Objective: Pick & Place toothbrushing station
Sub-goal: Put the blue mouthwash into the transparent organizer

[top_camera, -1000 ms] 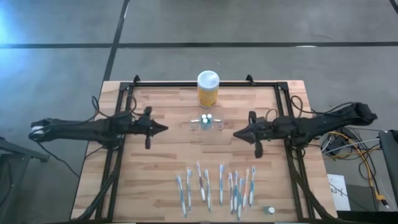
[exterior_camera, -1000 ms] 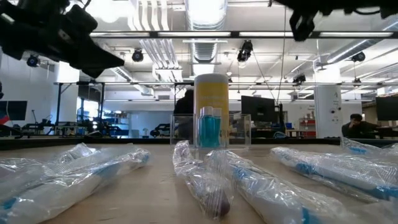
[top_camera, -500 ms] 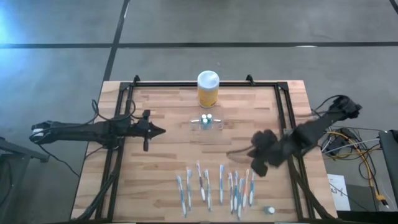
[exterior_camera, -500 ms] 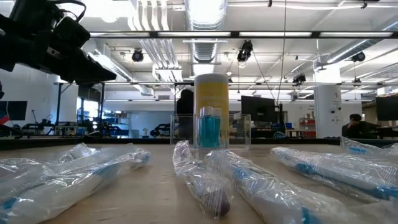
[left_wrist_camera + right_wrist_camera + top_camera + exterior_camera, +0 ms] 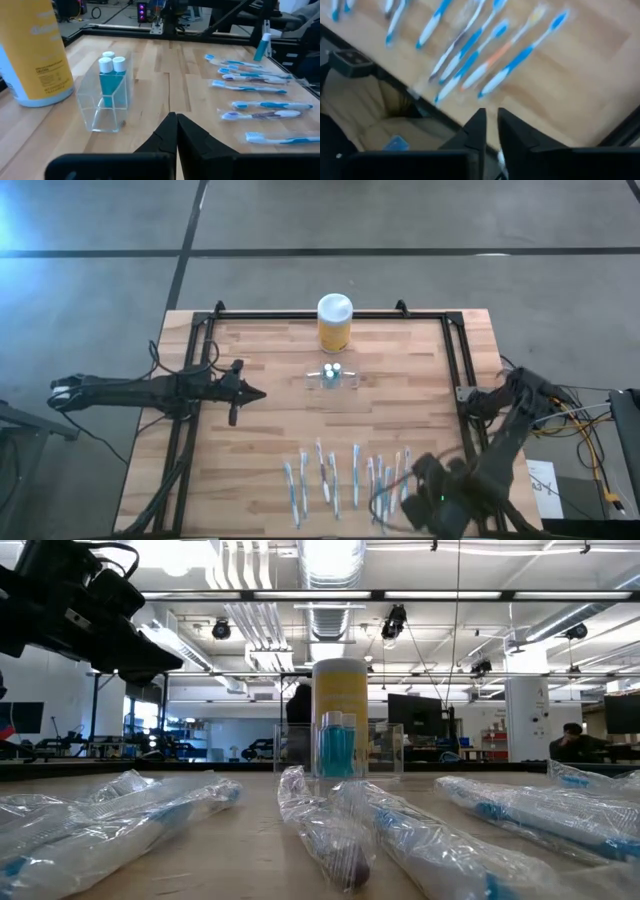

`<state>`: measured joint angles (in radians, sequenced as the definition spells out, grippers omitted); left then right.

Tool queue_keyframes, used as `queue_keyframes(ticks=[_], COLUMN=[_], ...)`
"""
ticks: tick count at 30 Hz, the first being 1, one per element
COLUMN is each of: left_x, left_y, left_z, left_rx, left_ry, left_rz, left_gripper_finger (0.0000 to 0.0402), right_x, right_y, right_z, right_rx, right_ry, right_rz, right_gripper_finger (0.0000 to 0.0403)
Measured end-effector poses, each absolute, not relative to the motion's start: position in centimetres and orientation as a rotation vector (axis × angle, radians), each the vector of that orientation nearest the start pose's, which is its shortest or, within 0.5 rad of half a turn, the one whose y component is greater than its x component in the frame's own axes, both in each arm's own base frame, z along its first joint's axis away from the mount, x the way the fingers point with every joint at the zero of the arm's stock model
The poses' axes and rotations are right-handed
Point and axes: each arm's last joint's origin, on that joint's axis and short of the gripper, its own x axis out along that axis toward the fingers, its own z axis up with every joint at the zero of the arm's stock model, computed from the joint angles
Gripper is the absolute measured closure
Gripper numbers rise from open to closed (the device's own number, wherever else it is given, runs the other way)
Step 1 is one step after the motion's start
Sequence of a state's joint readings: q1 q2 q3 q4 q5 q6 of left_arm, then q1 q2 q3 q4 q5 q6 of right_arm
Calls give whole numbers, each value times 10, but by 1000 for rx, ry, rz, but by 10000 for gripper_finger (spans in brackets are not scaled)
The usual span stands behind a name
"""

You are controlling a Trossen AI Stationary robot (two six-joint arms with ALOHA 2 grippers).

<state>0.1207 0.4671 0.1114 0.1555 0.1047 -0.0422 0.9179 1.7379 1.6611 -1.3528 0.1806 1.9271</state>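
Wooden table [image 5: 270,430] from above: holder [image 5: 331,377] sat mid-table before the jar [image 5: 334,321], brushes [image 5: 345,478] in front. Low view: jar loomed behind holder. Left wrist: left gripper [image 5: 175,120] fingers together, facing holder. Right wrist: right gripper [image 5: 489,120] slightly parted over brushes; its sweep passed well above them

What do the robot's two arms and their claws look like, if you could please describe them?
Both arms are slim, dark, jointed links with black cables trailing along them. The left claw tapers to a narrow point made of two flat black fingers. The right claw has the same wedge-shaped black fingers, and orange and yellow wires gather near that arm's base.
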Motion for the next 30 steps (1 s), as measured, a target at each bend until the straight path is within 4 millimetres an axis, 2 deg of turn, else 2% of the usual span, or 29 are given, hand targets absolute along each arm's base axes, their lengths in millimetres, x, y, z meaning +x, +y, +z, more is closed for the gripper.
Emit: queue_keyframes(ticks=[5,9,13,17,22,30], left_x=[129,129,128,127,128,128], left_y=[13,12,12,12,12,11], left_z=[174,172,168,167,169,170], left_rx=[-65,-62,-58,-40,-34,-36], left_ry=[199,225,264,274,258,254], left_rz=[18,11,7,5,2,-21], left_gripper_finger=[387,391,396,396,386,390], right_x=[208,214,218,219,219,215], right_y=[292,306,316,322,335,340], right_z=[300,288,274,271,267,252], right_rx=[913,946,914,869,892,875], right_ry=[1244,1338,1418,1398,1391,1401], right_rz=[-709,-803,-955,-1042,-1037,-1029], right_gripper_finger=[279,224,187,169,163,165])
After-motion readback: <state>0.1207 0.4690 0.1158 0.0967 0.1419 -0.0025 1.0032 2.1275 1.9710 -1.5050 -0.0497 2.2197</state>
